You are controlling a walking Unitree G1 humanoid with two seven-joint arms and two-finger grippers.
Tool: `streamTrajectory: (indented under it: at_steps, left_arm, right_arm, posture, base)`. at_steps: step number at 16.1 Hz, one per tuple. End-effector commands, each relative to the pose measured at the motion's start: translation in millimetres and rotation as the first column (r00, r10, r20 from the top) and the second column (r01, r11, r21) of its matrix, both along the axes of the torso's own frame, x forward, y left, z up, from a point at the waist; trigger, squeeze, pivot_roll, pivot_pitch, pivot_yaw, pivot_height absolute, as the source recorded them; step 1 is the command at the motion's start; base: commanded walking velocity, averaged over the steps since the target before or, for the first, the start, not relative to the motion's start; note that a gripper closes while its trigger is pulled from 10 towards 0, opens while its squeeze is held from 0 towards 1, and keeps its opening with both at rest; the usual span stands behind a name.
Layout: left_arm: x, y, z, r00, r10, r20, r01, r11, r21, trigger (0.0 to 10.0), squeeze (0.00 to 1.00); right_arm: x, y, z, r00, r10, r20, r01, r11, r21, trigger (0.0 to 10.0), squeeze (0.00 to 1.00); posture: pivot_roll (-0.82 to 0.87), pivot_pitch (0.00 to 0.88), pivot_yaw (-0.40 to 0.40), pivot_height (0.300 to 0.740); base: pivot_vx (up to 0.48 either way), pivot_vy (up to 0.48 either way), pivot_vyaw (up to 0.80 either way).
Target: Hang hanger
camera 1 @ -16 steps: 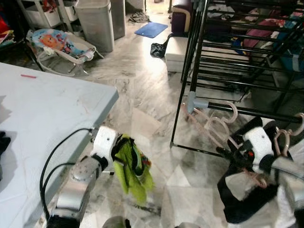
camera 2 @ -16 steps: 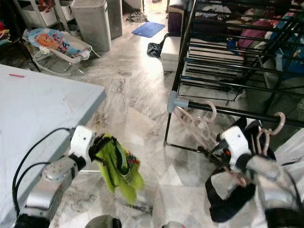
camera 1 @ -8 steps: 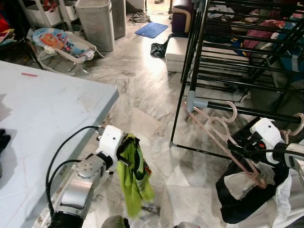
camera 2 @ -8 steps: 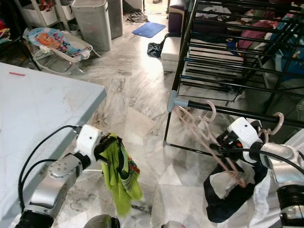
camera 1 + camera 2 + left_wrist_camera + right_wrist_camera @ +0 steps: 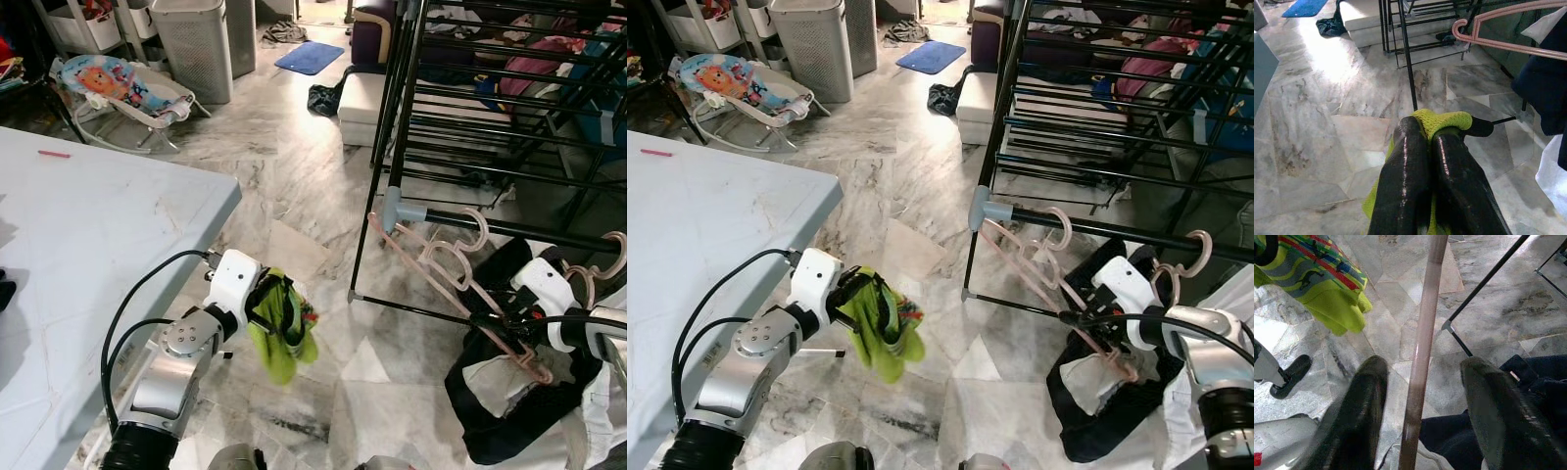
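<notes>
Nearest, at about 7 o'clock, the left gripper has its two black fingers pressed together on a yellow-green knitted garment, which droops limp above the marble floor; the grey table stands at 9 o'clock.

At 4 o'clock, the right gripper stands spread, its fingers on either side of the sloping arm of a pink plastic hanger, apparently without touching it. The hanger's hook is looped over the lower black rail of the clothes rack, close to the grey corner joint. Its low end runs down to a dark garment heaped at 5 o'clock. A second pink hook sits on the same rail at 3 o'clock.

Judged by its thin section, the hanger is light, fairly stiff and smooth, so it may twist or slip in a two-finger pinch. A sensible hold is mid-arm or near the neck below the hook.

Farther off, at 11 o'clock, are a baby bouncer and a grey laundry bin; a blue mat lies at 12 o'clock.
</notes>
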State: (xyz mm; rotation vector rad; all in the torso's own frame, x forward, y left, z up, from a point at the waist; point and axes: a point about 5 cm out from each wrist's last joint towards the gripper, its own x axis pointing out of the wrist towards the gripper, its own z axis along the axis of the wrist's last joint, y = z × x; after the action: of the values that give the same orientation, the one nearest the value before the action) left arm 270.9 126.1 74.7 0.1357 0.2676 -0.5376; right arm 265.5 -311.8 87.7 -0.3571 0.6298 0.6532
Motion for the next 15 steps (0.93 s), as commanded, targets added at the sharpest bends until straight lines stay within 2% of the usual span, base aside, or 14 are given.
streamTrajectory:
  at_steps: [1,10,15]
  left_arm:
    - [3.2,2.8,5,1.0,0.016,0.021,-0.016,1.0,-0.002,10.0,0.0]
    - [1.9,-1.6,3,1.0,-0.002,0.015,0.002,1.0,-0.003,10.0,0.0]
    - [7.3,-2.3,5,1.0,0.003,0.024,-0.003,1.0,-0.005,10.0,0.0]
  right_arm:
    - [3.3,-0.3,5,1.0,0.018,0.002,-0.018,1.0,-0.007,0.0,0.0]
    - [3.3,1.4,7,0.999,0.034,-0.005,-0.034,0.999,0.01,0.0,0.0]
    - [8.6,13.8,1,1.0,0.004,0.022,-0.006,0.999,0.05,0.0,0.0]
  posture:
    - [-0.09,0.047,0.009,0.74]
    - [-0.09,0.063,0.006,0.74]
    - [-0.08,0.043,0.007,0.74]
  base:
    - [0.0,0.0,0.0]
    - [0.0,0.0,0.0]
    - [0.0,0.0,0.0]
